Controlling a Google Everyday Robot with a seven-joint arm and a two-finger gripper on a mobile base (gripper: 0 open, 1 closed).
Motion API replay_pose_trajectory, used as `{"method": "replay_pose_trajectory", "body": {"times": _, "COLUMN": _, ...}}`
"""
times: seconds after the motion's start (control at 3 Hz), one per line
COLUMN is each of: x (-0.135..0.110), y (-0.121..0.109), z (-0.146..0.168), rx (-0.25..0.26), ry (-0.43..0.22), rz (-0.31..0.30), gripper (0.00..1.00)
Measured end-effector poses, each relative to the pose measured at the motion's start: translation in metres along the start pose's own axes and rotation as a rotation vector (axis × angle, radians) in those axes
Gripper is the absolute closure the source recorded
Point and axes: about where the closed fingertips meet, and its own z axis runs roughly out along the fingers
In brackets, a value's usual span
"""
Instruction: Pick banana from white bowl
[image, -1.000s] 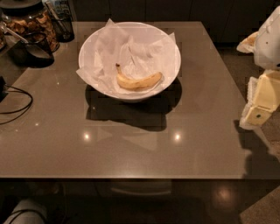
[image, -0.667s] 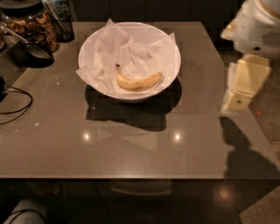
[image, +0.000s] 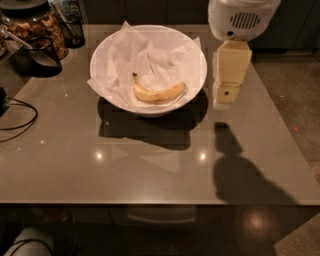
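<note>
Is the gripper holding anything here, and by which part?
Nothing: the banana lies in the white bowl; the gripper hangs right of it.

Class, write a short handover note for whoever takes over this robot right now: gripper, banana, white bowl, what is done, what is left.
Gripper: hangs above the table, just right of the white bowl, clear of the banana.
Banana: lies on the crumpled paper inside the bowl, near its front, stem end to the left.
Done: no grasp yet.
Left: bring the gripper over the bowl, lower it, grasp the banana and lift it out.
</note>
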Motion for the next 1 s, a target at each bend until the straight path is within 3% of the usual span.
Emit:
{"method": "replay_pose_trajectory", "body": {"times": 0.33, "x": -0.029, "y": -0.014, "z": 0.012, "rx": 0.004, "ry": 0.029, "rz": -0.061, "gripper": 0.0}}
{"method": "replay_pose_trajectory", "body": {"times": 1.0, "x": -0.061, "y": -0.045, "z": 0.044, "rx": -0.042, "ry": 0.01, "rz": -0.105, "gripper": 0.0}}
